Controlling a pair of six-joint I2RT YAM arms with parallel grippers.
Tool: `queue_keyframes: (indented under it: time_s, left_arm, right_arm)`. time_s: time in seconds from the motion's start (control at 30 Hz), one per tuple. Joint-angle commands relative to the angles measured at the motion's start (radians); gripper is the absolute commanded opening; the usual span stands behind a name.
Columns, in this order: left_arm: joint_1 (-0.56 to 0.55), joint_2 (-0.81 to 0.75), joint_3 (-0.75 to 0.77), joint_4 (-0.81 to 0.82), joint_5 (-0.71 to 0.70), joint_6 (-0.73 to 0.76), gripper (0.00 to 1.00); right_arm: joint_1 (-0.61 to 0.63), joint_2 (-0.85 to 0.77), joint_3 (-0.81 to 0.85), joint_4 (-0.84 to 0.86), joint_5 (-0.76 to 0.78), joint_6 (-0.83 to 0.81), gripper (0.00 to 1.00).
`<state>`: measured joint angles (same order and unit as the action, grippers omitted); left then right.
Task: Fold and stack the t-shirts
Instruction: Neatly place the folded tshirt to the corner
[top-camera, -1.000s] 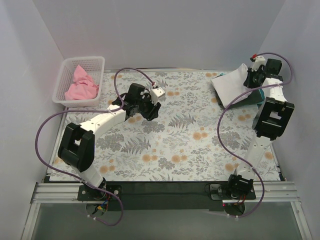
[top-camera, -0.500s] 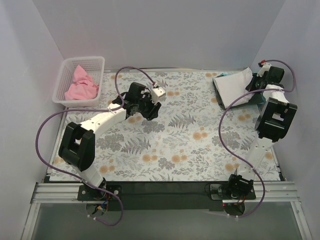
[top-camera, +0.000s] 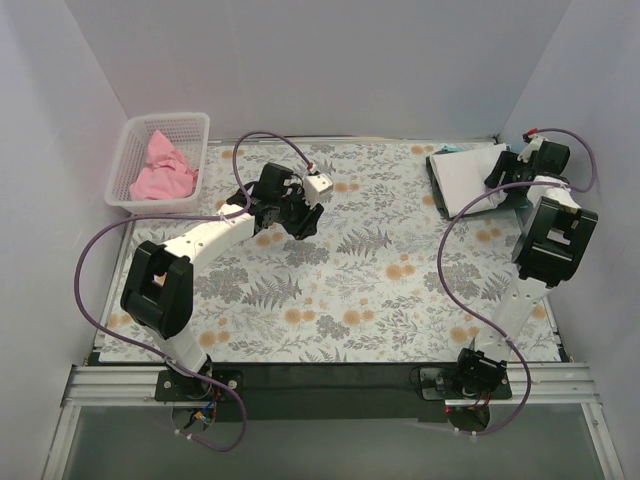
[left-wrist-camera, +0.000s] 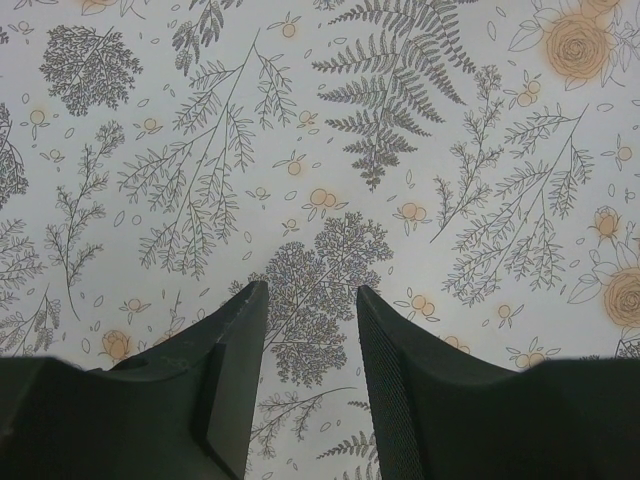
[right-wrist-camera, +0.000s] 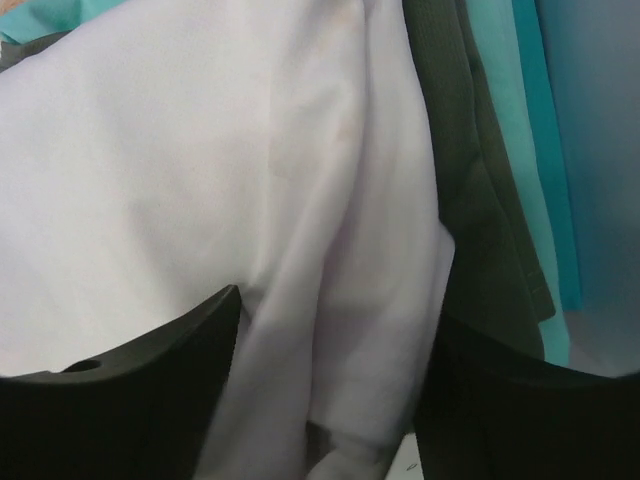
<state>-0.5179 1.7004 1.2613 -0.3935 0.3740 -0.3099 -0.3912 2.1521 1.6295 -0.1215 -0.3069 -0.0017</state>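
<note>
A folded white t-shirt lies on top of the stack at the table's back right. In the right wrist view the white t-shirt covers a dark grey-green t-shirt and a teal t-shirt, whose edges show at the right. My right gripper is open just above the white shirt's right edge, its jaws wide to either side of a fold. A pink t-shirt sits crumpled in the basket. My left gripper hangs open over the floral cloth, holding nothing.
The white lattice basket stands at the back left corner. The floral tablecloth covers the table. Grey walls close in the left, back and right sides, and the right arm is close to the right wall.
My right gripper has lowered the white shirt flat onto the stack and opened, letting it go. The left arm has barely moved.
</note>
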Motion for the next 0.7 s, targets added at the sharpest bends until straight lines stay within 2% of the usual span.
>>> queue_keyframes:
  time_s: [0.0, 0.07, 0.13, 0.17, 0.23, 0.27, 0.37, 0.5, 0.67]
  left_arm:
    - [0.002, -0.018, 0.038, -0.011, 0.005, 0.005, 0.4]
    - [0.004, -0.025, 0.033, -0.01, 0.003, 0.003, 0.4]
    - [0.004, -0.031, 0.027, -0.007, 0.002, 0.0, 0.4]
    - [0.007, -0.036, 0.021, -0.007, 0.002, -0.003, 0.39]
    - [0.01, -0.05, 0.013, -0.002, 0.003, -0.011, 0.39]
    - [0.015, -0.056, 0.004, -0.004, 0.005, -0.018, 0.4]
    - [0.024, -0.085, -0.019, 0.004, 0.009, -0.027, 0.4]
    - [0.032, -0.126, -0.072, 0.024, 0.014, -0.046, 0.4]
    - [0.036, -0.186, -0.134, 0.045, 0.016, -0.073, 0.4]
  right_arm:
    - [-0.026, -0.1, -0.011, -0.021, 0.019, -0.021, 0.67]
    - [-0.026, -0.12, 0.001, -0.058, 0.014, -0.044, 0.73]
    - [-0.026, -0.138, 0.021, -0.108, 0.017, -0.057, 0.75]
    - [-0.026, -0.147, 0.023, -0.121, 0.022, -0.079, 0.83]
    - [-0.026, -0.181, 0.018, -0.157, 0.037, -0.101, 0.86]
    - [-0.026, -0.196, 0.013, -0.17, 0.043, -0.122, 0.91]
    - [-0.026, -0.253, -0.019, -0.208, 0.112, -0.153, 0.93]
    - [-0.026, -0.333, -0.063, -0.256, 0.114, -0.23, 0.92]
    - [-0.025, -0.423, -0.15, -0.305, 0.031, -0.29, 0.74]
